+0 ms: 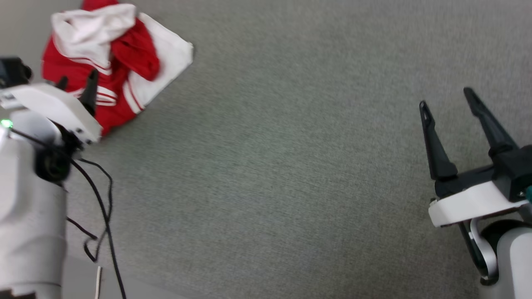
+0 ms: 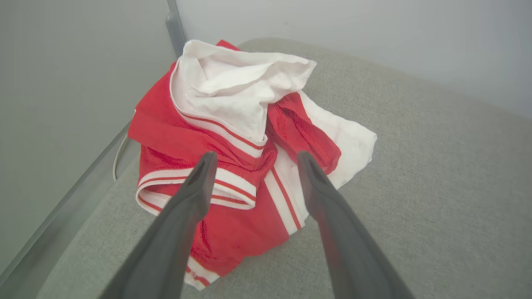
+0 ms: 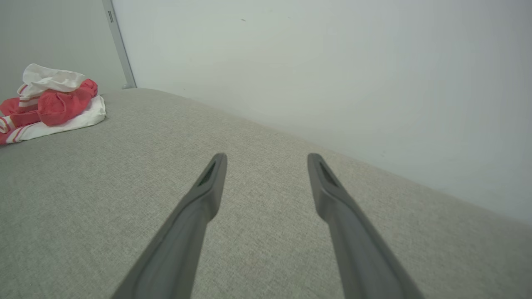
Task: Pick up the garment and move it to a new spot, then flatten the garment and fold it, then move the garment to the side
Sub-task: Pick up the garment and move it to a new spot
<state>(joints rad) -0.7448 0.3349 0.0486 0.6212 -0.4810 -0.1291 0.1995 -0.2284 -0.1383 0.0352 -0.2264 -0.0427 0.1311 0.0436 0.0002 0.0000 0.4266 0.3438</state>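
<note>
A crumpled bright red thin-fabric shirt (image 2: 232, 95) with white panels and striped trim lies bunched just ahead of the left tool (image 2: 256, 155), near the bench's corner. That tool's two dark fingers stand apart and hold nothing. The right tool (image 3: 267, 155), also spread and empty, hangs over the bare grey woven bench (image 3: 124, 174), the shirt well off to its left. A plain pale wall (image 3: 332, 62) rises beyond the far edge, and a grey metal post (image 3: 118, 45) stands behind the shirt.
</note>
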